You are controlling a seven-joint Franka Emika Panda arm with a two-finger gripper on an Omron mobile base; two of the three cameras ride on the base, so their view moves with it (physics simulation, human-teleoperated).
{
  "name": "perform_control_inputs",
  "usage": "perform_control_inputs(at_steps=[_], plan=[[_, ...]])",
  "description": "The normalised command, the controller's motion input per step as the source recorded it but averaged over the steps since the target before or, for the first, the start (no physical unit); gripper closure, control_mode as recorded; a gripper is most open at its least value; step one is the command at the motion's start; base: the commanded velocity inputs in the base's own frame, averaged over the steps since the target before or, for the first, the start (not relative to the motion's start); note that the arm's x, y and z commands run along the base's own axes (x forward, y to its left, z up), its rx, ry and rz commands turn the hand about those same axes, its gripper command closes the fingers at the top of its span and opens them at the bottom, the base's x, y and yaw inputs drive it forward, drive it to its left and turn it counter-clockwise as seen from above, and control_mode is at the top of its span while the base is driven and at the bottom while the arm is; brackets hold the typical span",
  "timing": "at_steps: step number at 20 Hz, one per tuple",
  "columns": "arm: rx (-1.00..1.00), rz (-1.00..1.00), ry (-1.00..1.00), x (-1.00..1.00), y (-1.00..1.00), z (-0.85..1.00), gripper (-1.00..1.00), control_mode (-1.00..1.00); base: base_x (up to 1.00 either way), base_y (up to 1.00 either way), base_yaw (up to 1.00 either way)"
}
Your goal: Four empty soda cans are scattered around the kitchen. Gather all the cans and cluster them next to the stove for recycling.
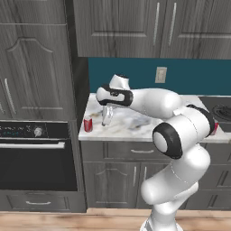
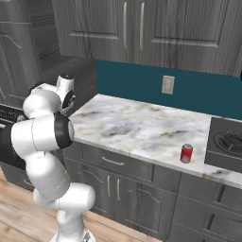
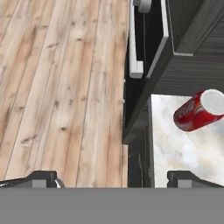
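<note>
A red soda can (image 1: pixel 88 123) with a silver top stands at the front left corner of the marble counter (image 1: pixel 131 128). My gripper (image 1: pixel 107 116) hangs just right of it, a little above the counter, fingers pointing down. In the hand view the same can (image 3: pixel 199 110) lies up and to the right of the gripper (image 3: pixel 116 179), outside the gap; the fingertips (image 3: pixel 43 178) stand wide apart, so it is open and empty. A second red can (image 2: pixel 186 153) stands near the counter's front edge, just left of the stove (image 2: pixel 227 142); my arm half hides that can (image 1: pixel 214 128) in the left base view.
A black built-in oven (image 1: pixel 36 153) with a long handle (image 3: pixel 133 43) adjoins the counter's left end. Dark cabinets hang above, and a teal backsplash with a wall outlet (image 1: pixel 160 75) runs behind. Wooden floor (image 3: pixel 61 87) lies below.
</note>
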Motion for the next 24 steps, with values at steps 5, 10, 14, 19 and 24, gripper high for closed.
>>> perform_control_inputs(at_steps=[5, 10, 14, 19, 24], plan=[[0.05, -0.03, 0.00, 0.17, 0.03, -0.03, -1.00, -1.00, 0.00, 0.00, 0.00], [0.04, -0.02, 0.00, 0.15, 0.01, -0.03, -1.00, -1.00, 0.00, 0.00, 0.00], [0.04, -0.01, 0.00, 0.11, 0.04, -0.08, -1.00, -1.00, 0.00, 0.00, 0.00], [0.03, 0.00, -0.01, 0.11, 0.07, -0.10, -1.00, -1.00, 0.00, 0.00, 0.00], [0.00, 0.00, -0.04, 0.10, 0.11, -0.17, -1.00, -1.00, 0.00, 0.00, 0.00]])
